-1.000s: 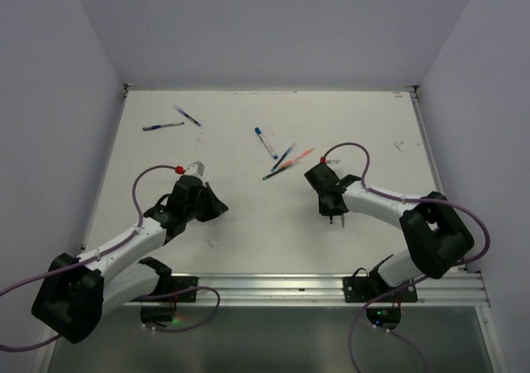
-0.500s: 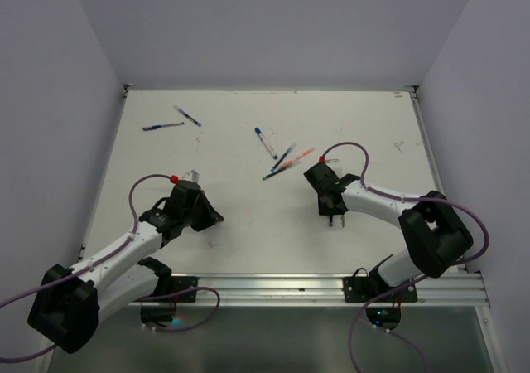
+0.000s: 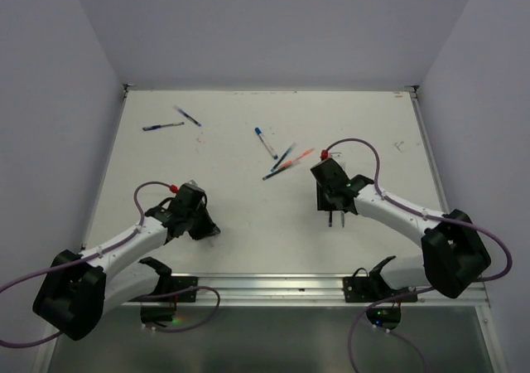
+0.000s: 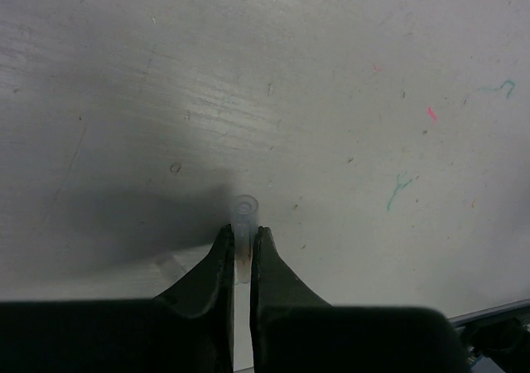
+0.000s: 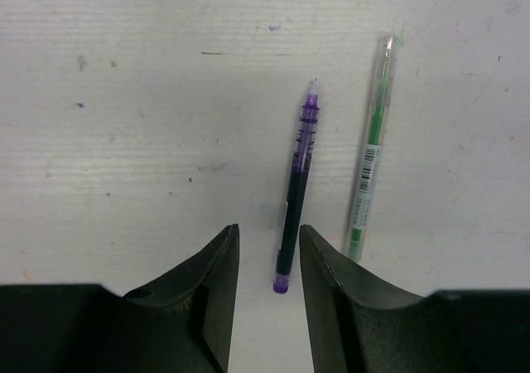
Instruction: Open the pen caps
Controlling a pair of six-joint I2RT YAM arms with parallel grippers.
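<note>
At the near left, the left gripper (image 4: pixel 242 239) pointed down at the table (image 3: pixel 248 232). Its fingers were pinched almost together on a small clear cap (image 4: pixel 245 210). The cap stuck out just past the fingertips, open mouth turned to the far side. That hand was taken up, and its wrist view showed no pen under it.

Toward the middle, on the far half of the table, lay a loose cluster of slanting pens. One had a blue cap (image 3: pixel 257 130) at its far-left end, and just right of it two pens crossed, one of them the orange-red pen (image 3: pixel 296 158). This cluster lay beyond both hands and nearer the right arm.

On the right, the right gripper (image 5: pixel 267 234) had its fingers narrowly apart and gripped nothing. A purple pen (image 5: pixel 296 182) lay ahead of it, its long axis running near to far and leaning slightly right, bare tip pointing away. Its near end showed in the gap, closer to the right finger. A green pen (image 5: pixel 370 162) lay just right of it, nearly parallel and not touching. Whether the green pen was capped could not be told.

Judging by this, the purple pen lay in line with the fingers, so closing them would pinch its barrel crosswise. The capped pens lay farther off, within easier reach of the right arm.
</note>
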